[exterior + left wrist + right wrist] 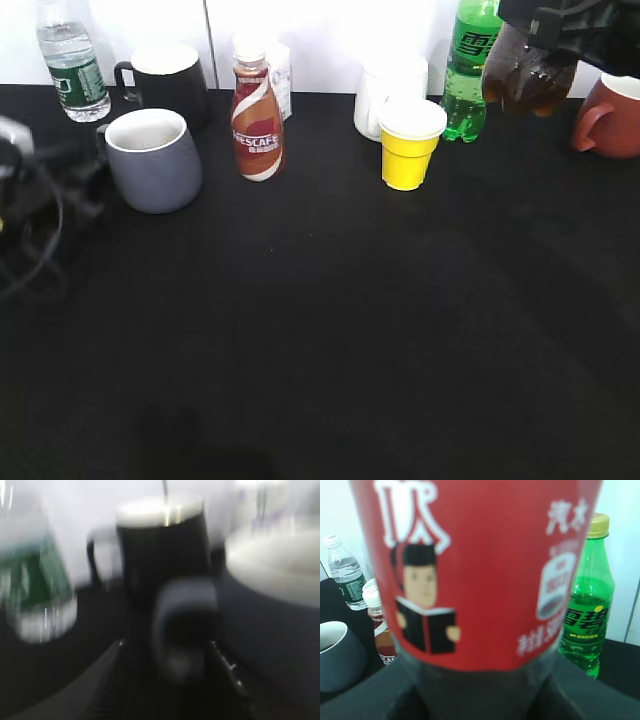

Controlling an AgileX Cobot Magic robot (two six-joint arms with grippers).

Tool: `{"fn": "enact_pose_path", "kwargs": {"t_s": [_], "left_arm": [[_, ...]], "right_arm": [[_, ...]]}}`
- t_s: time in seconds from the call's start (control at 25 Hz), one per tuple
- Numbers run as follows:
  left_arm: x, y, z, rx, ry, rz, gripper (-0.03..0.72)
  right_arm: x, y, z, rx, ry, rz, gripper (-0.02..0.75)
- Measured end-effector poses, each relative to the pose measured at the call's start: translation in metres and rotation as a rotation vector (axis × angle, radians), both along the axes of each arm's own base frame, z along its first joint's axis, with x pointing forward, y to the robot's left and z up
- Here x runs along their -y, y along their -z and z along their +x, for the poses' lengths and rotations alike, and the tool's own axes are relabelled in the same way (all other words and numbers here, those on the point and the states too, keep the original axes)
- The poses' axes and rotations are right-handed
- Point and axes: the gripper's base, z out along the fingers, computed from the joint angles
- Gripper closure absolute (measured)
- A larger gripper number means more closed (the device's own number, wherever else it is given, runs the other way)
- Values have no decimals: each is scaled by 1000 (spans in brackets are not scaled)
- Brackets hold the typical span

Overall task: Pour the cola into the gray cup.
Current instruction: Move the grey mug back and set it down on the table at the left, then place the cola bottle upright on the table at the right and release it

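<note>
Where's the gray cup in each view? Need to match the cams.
Exterior: gray cup at left, in front of the black mug, beside the Nescafe bottle.
Left wrist: blurred, filling the right side, its handle at centre.
Right wrist: lower left edge, left of the cola.
Shared landmark: water bottle.

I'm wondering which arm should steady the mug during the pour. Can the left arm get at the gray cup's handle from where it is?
Probably yes. The left gripper already sits right at the gray cup, its fingers either side of the handle, with nothing between. The blur hides whether they touch it.
</note>
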Motion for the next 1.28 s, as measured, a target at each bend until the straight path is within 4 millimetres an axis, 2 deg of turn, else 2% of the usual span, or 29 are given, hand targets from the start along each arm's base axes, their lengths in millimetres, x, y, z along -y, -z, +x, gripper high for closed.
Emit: {"fn": "enact_pose_path", "kwargs": {"t_s": [0.12,0.2,0.28,0.36,0.44,0.52,0.56,0.64,0.68,0.84,0.88,0.96,1.12,1.28], "left_arm": [[-1,2,-17,-43,-18,-4,345],[-1,-21,-30,2,-25,-5,354],[-2,-50,-55,62,-34,-8,398],[-2,-84,-80,157,-47,-47,435],[-1,-125,-102,276,-34,-68,444],[-3,-157,-124,322,-56,-12,445],[-5,-178,-144,347,-92,-25,445],[-8,-195,-166,374,-132,-22,447],[-11,-206,-187,402,-171,-4,447],[-14,-212,-200,411,-200,5,447],[-14,-211,-200,408,-201,6,447],[-14,-211,-200,405,-202,6,448],[-14,-211,-200,406,-202,6,448],[-14,-211,-200,405,-202,5,448]], "right_arm": [[0,0,0,5,5,-2,383],[4,-2,2,33,46,-8,383],[12,-5,6,66,150,1,383],[21,1,6,98,239,-30,383],[24,19,3,138,264,-60,383],[25,55,6,115,278,-106,383],[30,74,13,92,343,-149,383],[34,89,21,114,409,-189,383],[35,93,25,155,432,-193,383],[38,109,32,203,492,-176,383],[39,122,35,180,514,-160,383],[39,168,42,43,523,-203,383],[32,169,61,73,516,-172,383],[31,170,64,72,514,-167,383]]}}
